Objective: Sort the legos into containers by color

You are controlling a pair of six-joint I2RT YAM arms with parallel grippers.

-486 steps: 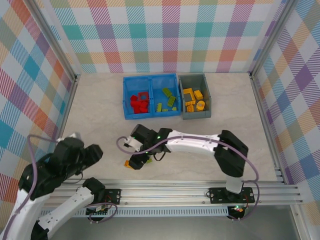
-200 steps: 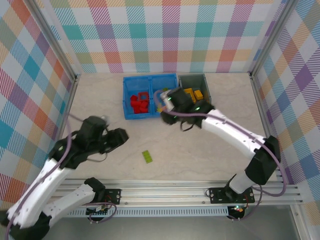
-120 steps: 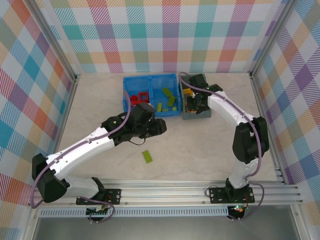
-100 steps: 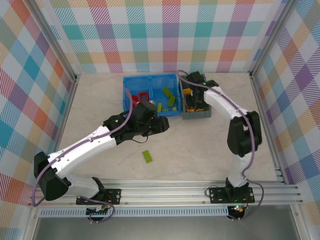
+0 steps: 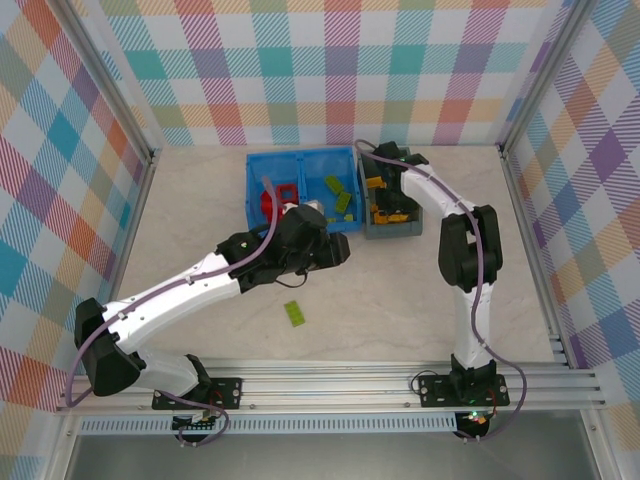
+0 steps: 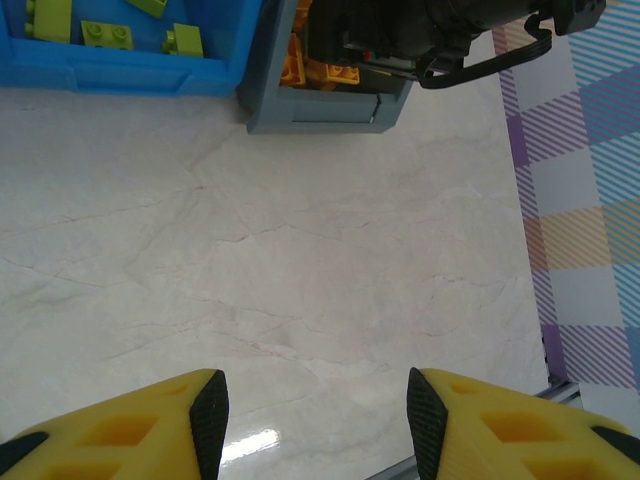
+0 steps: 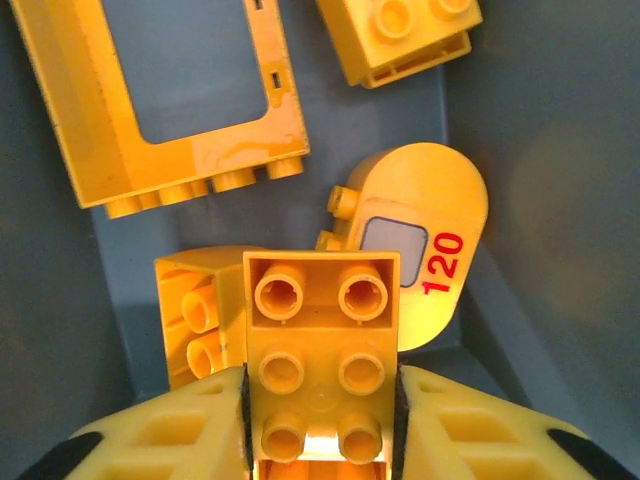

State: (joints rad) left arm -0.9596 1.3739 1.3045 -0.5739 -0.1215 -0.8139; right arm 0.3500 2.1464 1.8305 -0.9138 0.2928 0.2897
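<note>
The right arm point(image 5: 465, 250) is being raised from its base and bent sharply at the elbow, and the right claw point(image 7: 320, 385) is being pointed straight down into the grey bin point(image 7: 520, 150). A yellow brick point(image 7: 320, 330) is being clasped between its two pads point(image 7: 180, 430), studs facing the wrist camera, with no gap to be seen on either side. Beneath and just ahead of that claw, a yellow window frame point(image 7: 170, 100), a rounded piece marked 120 point(image 7: 420, 250) and other yellow bricks are lying on the bin floor.

The left arm point(image 5: 190, 295) is being stretched out long across the table point(image 6: 300, 250), slanting from its base toward the blue bin point(image 5: 252, 200). The left claw point(image 6: 315, 420) is being held spread apart over bare tabletop, with nothing between its fingers point(image 6: 150, 420). The blue bin's near wall and the grey bin are lying ahead of it. One green brick point(image 5: 294, 313) is lying on the table behind that claw, toward the arms' bases. Red bricks point(image 5: 275, 205) and green bricks point(image 6: 105, 35) are being held in the blue bin's separate halves.
</note>
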